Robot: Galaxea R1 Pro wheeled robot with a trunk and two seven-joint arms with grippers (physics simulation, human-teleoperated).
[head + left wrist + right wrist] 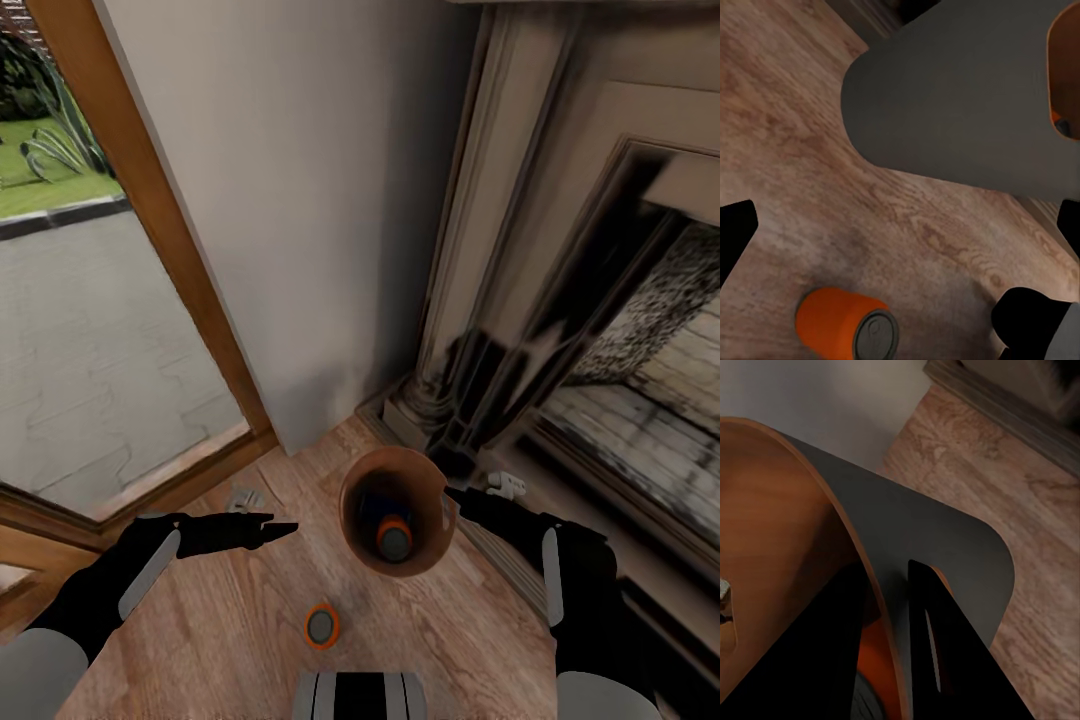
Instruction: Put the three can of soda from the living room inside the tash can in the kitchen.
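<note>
Floorboards of light wood (230, 620) carry a small orange soda can with a silver top (321, 626) standing upright nearest the robot, apart from both arms. Beyond it the left gripper (272, 528) reaches in from the left with its black fingers spread and holding nothing, just beside the round tapered bin, grey outside and wood-brown inside (368, 478), which holds a second orange can (394, 539). The right gripper (889, 649) pinches the bin's rim, one finger inside and one outside, its arm stretched forward before the stone fireplace (600, 330).
</note>
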